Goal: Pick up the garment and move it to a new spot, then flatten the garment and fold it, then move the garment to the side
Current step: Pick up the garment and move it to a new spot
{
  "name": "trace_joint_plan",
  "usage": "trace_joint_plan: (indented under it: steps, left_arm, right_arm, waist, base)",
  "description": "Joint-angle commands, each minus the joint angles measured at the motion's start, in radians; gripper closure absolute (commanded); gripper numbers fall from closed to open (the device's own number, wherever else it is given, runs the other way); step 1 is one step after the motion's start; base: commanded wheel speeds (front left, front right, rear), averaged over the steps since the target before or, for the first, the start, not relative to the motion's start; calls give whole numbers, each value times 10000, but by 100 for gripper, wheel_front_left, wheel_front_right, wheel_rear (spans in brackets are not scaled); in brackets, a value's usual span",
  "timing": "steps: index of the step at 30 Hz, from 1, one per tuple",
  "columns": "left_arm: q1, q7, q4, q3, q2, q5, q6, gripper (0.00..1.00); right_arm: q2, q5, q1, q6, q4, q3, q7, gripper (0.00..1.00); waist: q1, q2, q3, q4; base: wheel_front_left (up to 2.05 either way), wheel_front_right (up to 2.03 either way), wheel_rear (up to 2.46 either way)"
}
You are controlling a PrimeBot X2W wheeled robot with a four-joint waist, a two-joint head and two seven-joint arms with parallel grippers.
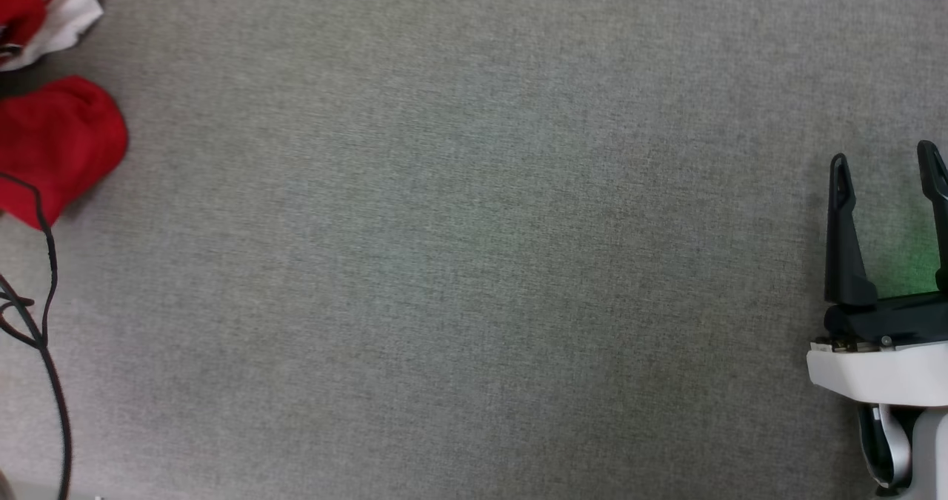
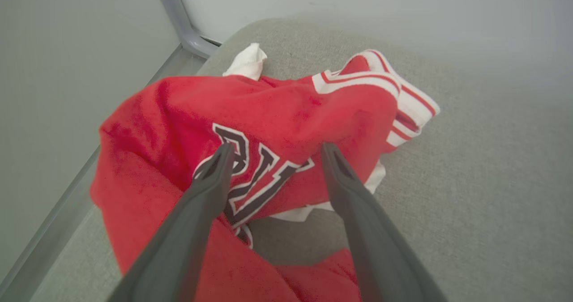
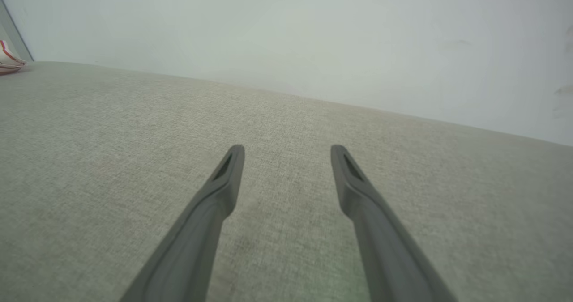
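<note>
The garment (image 2: 277, 118), a red jersey with white red-striped trim and black white-outlined letters, lies crumpled on the grey fabric surface. In the head view the garment (image 1: 55, 133) shows at the far left edge, red with a white fold above it. My left gripper (image 2: 275, 152) hangs open just over the lettered part, its fingers apart and nothing between them. My right gripper (image 1: 885, 163) stands open at the right edge of the head view, over bare fabric. In the right wrist view my right gripper (image 3: 286, 154) points along the surface, and a bit of the garment (image 3: 10, 60) peeks in at the far left.
The grey fabric surface (image 1: 459, 263) spreads wide between the two grippers. A black cable (image 1: 44, 285) runs down the left edge of the head view. A pale wall (image 2: 358, 2) and a grey rail (image 2: 179, 20) border the surface behind the garment.
</note>
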Motion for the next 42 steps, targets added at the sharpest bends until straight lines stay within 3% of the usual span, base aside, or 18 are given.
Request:
trace_joint_plan:
  steps: [1,7,13,19,20,21,30,42]
  left_arm:
    - [-171,620,88,-192,128,-366,-8,0]
    - [-98,2634,587,-511,625,-1351,-14,0]
    - [298,4100,1205,-854,941,-1503,-4,0]
    - [649,4367,1359,-1225,821,-1596,6,0]
    - [656,4229,1293,-1291,834,-1559,6,68]
    - [607,4056,1223,-1353,857,-1536,6,100]
    - [-267,2320,394,-2055,1360,-1440,-10,100]
    - [-1226,1546,-1452,-4655,2084,-1656,-11,100]
  right_arm:
    - [-68,-7,-171,-7,-62,-13,-21,0]
    - [-90,-6,-269,-7,-138,-50,-21,0]
    - [-91,16,-372,-7,-168,-124,-19,0]
    - [-99,54,-381,-7,-158,-178,-18,0]
    - [-98,51,-386,-7,-137,-174,-18,0]
    - [-94,61,-396,-7,-109,-158,-18,0]
    - [-28,134,-281,-7,91,-12,-19,0]
    - [238,335,176,-7,573,86,-21,0]
  waist:
    - [-2,0,196,-110]
    - [-2,0,519,-268]
    - [-2,0,794,-420]
    - [-2,0,916,-435]
    - [-2,0,912,-421]
    - [-2,0,888,-404]
    - [-2,0,136,-269]
    - [-2,0,-1750,-248]
  base:
    - [0,0,0]
    - [0,0,0]
    - [0,0,0]
    - [0,0,0]
    - [0,0,0]
    - [0,0,0]
    - [0,0,0]
    - [0,0,0]
